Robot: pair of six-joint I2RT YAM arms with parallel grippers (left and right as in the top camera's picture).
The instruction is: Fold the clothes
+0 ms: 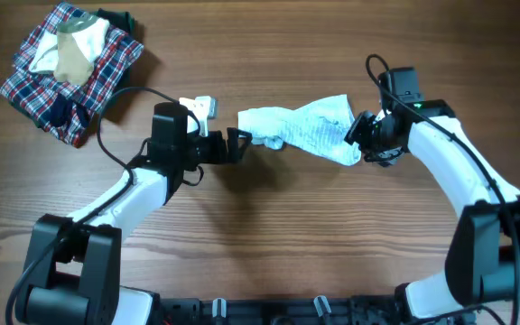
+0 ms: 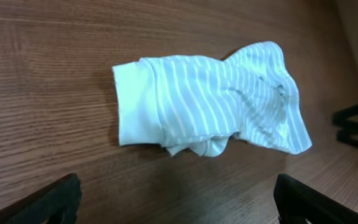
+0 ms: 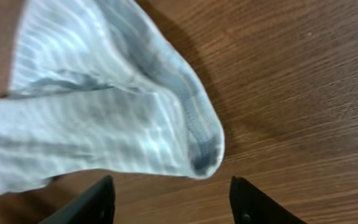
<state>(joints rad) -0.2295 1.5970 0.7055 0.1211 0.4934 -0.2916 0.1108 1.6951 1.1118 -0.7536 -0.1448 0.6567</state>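
Left claw (image 1: 239, 143) released, right claw (image 1: 357, 137) parted at striped garment (image 1: 310, 126) end, plaid pile (image 1: 34, 86) well apart

Pretty clearly a robotics lab setup. White left arm (image 1: 120, 200) and right arm (image 1: 450, 162) with loose black cables (image 1: 106, 113) stand on a wood-grain surface (image 1: 269, 253).

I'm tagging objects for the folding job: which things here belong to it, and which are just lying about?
Belongs to the job:
pale blue-white striped garment, crumpled at the centre

Just lying about:
red-navy-white plaid garment, far left
beige-cream garment, lying on the plaid one
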